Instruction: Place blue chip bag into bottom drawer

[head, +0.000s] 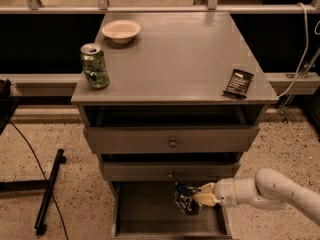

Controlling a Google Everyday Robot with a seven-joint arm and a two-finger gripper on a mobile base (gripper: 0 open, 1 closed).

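Progress is judged to be well along, with only the release left to be made. The bottom drawer (145,211) is found pulled out below the two knobbed drawers, and its flat grey floor is exposed. The blue chip bag (185,200) is held within the drawer's opening, toward the right side and low over the floor (whether it touches the floor cannot be told). The gripper (199,200) is clenched on the bag's right edge, with the arm (272,191) reached in from the right at drawer level. On the cabinet top (185,59) a green can (94,65), a pale bowl (121,30) and a flat black packet (238,83) are seen, well apart from the work below. What is left, by this reading, is that the bag be let go onto the drawer floor and the gripper be drawn clear; the closing of the drawer is not called for by the task.
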